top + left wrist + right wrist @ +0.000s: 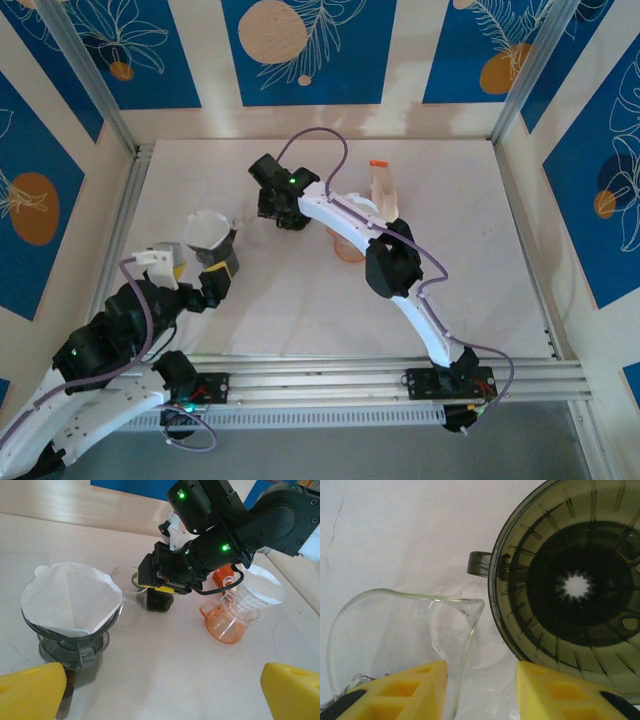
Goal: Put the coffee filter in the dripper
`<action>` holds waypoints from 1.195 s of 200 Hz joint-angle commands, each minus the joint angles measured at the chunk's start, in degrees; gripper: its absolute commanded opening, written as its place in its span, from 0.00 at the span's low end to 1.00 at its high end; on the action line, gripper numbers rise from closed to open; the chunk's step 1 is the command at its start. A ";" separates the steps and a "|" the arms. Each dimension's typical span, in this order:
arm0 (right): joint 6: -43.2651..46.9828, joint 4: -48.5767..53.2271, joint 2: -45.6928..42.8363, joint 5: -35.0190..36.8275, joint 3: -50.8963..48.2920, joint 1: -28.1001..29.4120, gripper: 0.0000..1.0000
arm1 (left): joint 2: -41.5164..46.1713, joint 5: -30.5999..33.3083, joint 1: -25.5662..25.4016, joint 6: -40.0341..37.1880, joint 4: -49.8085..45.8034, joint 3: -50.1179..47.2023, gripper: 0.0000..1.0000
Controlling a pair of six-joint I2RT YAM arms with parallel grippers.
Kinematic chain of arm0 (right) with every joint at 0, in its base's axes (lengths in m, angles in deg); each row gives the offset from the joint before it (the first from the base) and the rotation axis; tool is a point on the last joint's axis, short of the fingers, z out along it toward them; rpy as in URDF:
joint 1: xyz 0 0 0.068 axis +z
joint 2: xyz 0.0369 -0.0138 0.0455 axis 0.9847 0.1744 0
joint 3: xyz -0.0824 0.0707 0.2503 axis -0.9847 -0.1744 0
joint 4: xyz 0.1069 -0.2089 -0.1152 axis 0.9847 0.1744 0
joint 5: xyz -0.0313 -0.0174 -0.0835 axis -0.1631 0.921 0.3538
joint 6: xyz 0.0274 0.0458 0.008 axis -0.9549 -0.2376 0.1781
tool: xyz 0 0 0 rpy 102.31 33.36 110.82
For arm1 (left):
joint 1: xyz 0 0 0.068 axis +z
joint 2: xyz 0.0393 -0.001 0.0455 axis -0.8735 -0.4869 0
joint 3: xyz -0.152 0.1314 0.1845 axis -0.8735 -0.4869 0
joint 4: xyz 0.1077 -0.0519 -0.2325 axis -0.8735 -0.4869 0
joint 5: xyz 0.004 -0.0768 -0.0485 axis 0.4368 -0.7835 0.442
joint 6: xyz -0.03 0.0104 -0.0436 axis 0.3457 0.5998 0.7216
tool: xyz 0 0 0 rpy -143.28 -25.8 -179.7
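A white coffee filter sits opened inside a dark smoky dripper at the left, also seen from above as the filter. My left gripper is open just in front of it, with nothing between its yellow fingertips. My right gripper reaches across the table to a clear glass vessel. Its jaws straddle the vessel's rim with a gap still showing. Next to it lies a second dark dripper, empty, its ribbed inside and centre hole visible.
An orange server with a clear dripper and white filter on top stands right of the right gripper. A filter holder stands behind the orange server. Walls enclose the table on three sides.
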 commanded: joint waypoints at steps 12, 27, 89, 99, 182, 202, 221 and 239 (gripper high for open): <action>-1.59 1.34 1.11 -1.60 1.34 -0.23 0.34 | 0.74 1.70 0.33 -1.10 -0.87 -0.64 1.00; -1.95 0.87 1.17 -2.21 0.99 -0.46 0.31 | 0.75 1.98 0.33 -1.04 -0.93 -0.73 1.00; -3.14 0.45 1.32 -3.48 0.28 -0.67 0.22 | 0.74 2.57 0.33 -0.43 -1.10 -0.82 1.00; -3.34 0.45 1.38 -3.72 0.28 -0.73 0.19 | 0.72 2.65 0.33 -0.46 -1.10 -0.82 1.00; -1.84 0.83 -0.17 -2.86 0.31 -0.75 0.04 | 0.76 3.21 0.33 -0.11 -1.49 -0.62 1.00; 0.16 1.29 -1.39 -1.48 -0.27 -0.43 0.00 | 0.80 3.36 0.28 -0.07 -1.50 -0.33 1.00; 2.03 1.12 -3.23 -0.36 -2.18 -0.08 0.00 | 0.76 3.40 0.33 -0.13 -1.51 -0.29 1.00; 3.73 -0.21 -5.95 -0.03 -5.08 0.29 0.00 | 0.67 3.27 0.33 -0.18 -1.11 -0.45 1.00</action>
